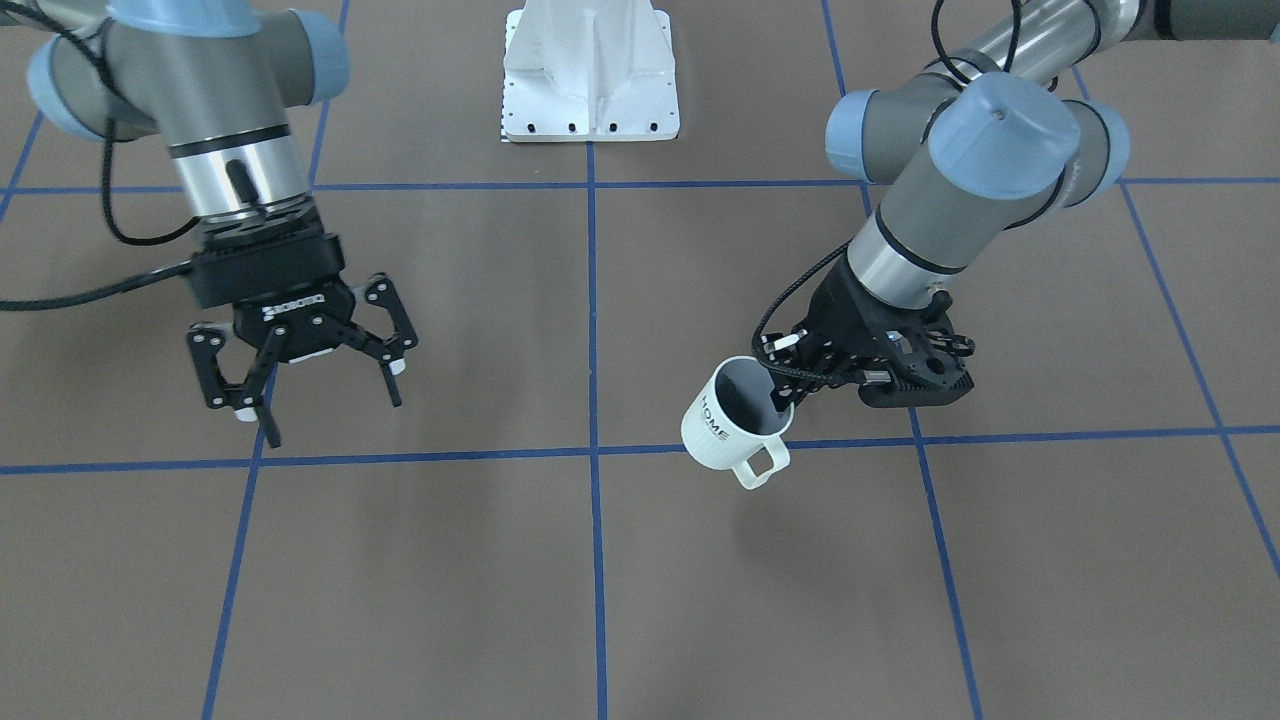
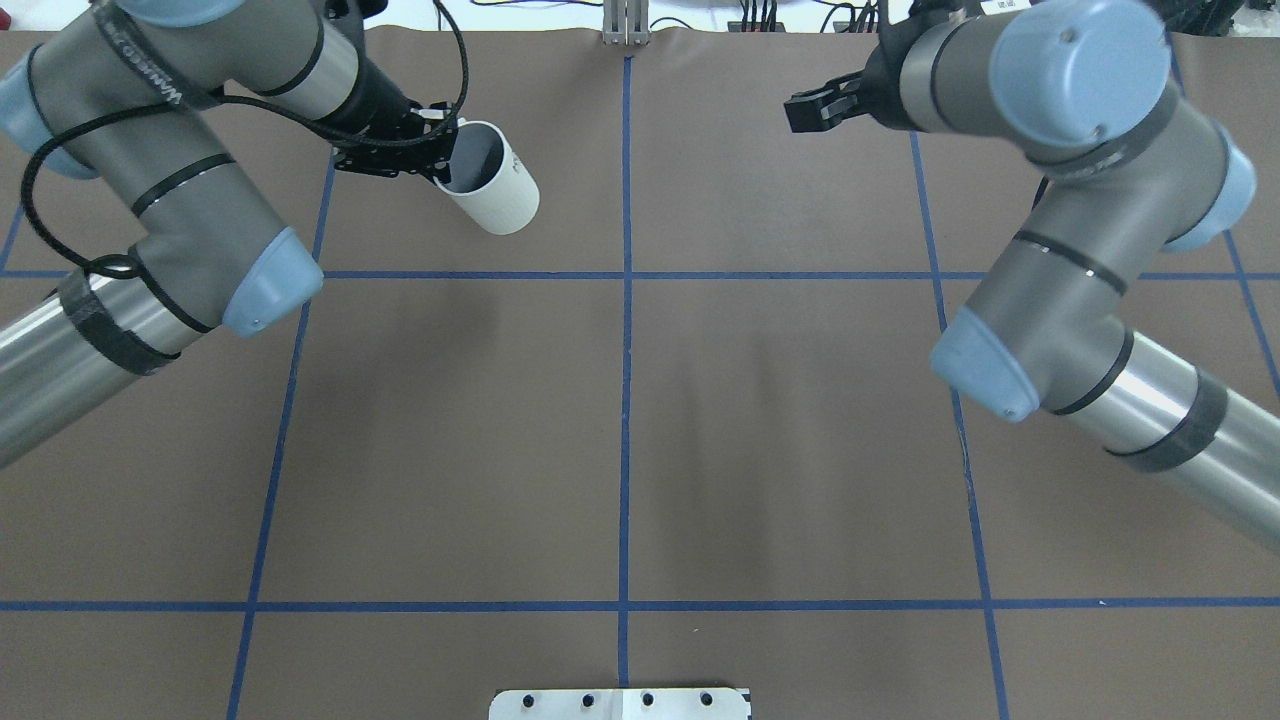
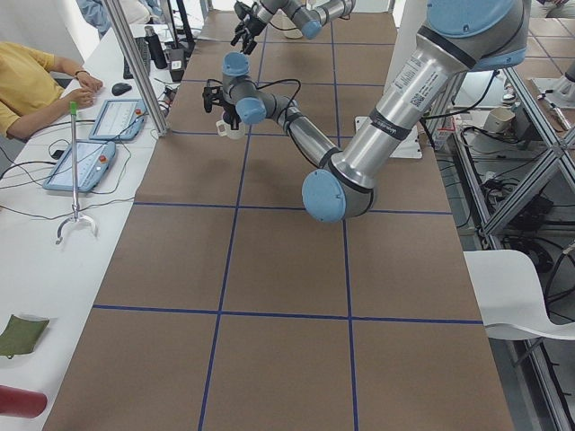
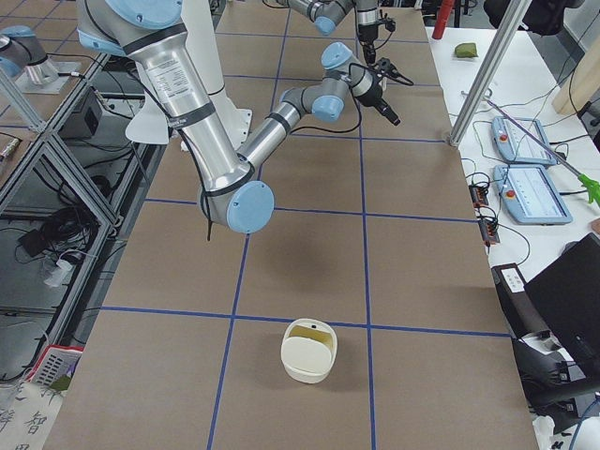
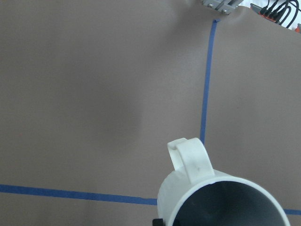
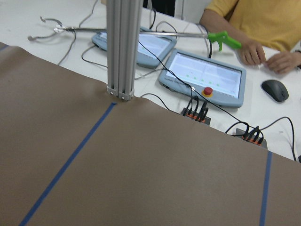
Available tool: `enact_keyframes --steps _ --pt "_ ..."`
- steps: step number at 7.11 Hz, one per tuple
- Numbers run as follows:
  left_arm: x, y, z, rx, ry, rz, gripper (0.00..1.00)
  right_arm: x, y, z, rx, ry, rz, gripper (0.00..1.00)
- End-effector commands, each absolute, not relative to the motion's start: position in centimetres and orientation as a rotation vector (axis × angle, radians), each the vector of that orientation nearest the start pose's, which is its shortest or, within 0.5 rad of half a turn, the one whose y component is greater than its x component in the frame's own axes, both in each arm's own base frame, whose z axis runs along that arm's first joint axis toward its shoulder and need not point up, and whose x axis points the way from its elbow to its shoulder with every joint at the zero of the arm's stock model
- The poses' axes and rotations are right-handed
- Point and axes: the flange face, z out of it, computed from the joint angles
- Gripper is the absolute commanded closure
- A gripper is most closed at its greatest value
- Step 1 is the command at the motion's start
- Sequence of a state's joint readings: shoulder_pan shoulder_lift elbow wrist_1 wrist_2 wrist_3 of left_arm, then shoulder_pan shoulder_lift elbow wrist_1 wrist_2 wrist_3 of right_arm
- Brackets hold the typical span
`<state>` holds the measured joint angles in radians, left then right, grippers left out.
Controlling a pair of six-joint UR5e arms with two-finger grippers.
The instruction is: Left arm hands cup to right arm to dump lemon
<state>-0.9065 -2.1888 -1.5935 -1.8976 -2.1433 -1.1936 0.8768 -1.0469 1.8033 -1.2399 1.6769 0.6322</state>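
The white cup [image 1: 722, 430], with "HOME" on its side, hangs tilted above the table in my left gripper [image 1: 782, 392], which is shut on its rim opposite the handle. The cup also shows in the overhead view [image 2: 497, 193] left of centre, and in the left wrist view [image 5: 197, 188] with its handle pointing away. Its grey inside shows no lemon; the lemon is hidden or out of view. My right gripper [image 1: 330, 410] is open and empty, hanging above the table well apart from the cup, and shows partly in the overhead view [image 2: 818, 108].
The brown table is taped with blue grid lines [image 2: 626, 300]. A white mount plate [image 1: 590, 75] sits at the robot's side. A cream bowl-like container [image 4: 307, 350] stands near the table's right end. An aluminium post [image 6: 121, 47], control tablets and an operator are beyond the far edge.
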Motion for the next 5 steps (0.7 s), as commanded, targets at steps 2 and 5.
enact_keyframes --steps 2,5 --pt "28.1 -55.3 36.4 0.195 0.936 -0.087 1.0 -20.3 -60.8 25.7 0.572 -0.692 -0.179 0.0" --pt "20.3 -49.6 47.8 0.212 0.801 0.087 1.0 -8.2 -64.0 30.5 0.411 -0.807 -0.156 0.0"
